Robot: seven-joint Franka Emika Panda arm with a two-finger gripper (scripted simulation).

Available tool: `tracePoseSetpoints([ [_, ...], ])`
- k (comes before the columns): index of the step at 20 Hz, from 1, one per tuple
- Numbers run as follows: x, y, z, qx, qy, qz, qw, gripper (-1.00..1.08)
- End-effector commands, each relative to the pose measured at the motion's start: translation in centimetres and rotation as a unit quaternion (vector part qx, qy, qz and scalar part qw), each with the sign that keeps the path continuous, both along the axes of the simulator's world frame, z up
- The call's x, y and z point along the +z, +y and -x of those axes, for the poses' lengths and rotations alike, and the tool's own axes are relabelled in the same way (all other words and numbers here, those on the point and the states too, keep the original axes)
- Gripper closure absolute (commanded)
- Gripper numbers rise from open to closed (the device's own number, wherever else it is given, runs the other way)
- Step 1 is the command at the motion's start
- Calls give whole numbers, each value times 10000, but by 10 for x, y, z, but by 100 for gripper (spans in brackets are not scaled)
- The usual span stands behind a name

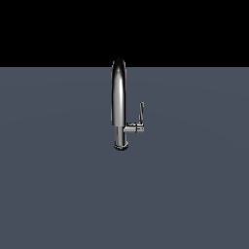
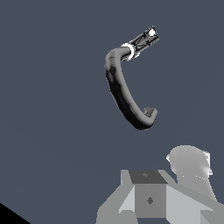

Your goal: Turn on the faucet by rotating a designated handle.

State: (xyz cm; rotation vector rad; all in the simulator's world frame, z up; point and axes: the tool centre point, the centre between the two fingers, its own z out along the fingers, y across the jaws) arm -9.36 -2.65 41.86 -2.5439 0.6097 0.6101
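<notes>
Faucet [image 1: 118, 104] upright on table [image 1: 58, 185], well ahead of fingers; whether spread or pressed together, cannot tell. Handle [image 1: 141, 113] thin, rigid, probably slippery chrome; best taken near its upper tip

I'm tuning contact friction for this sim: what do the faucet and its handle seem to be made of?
The faucet looks like polished chrome-plated metal: bright vertical highlights beside near-black bands run along the spout. The handle shows the same silvery sheen, so probably the same metal. Being a render, only the mirror-like finish is certain.
</notes>
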Motion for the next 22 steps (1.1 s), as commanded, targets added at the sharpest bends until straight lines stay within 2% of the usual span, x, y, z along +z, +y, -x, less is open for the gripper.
tracePoseSetpoints([
  [1, -10, -4, -13, -197, 201, -201, 9994, 108],
  [7, -37, -12, -41, -678, 695, -696, 9928, 108],
  [12, -64, -20, -63, -1099, 1129, -1132, 9810, 108],
  [17, -96, -27, -83, -1546, 1590, -1596, 9620, 108],
  [22, -133, -33, -101, -2029, 2086, -2094, 9335, 108],
])
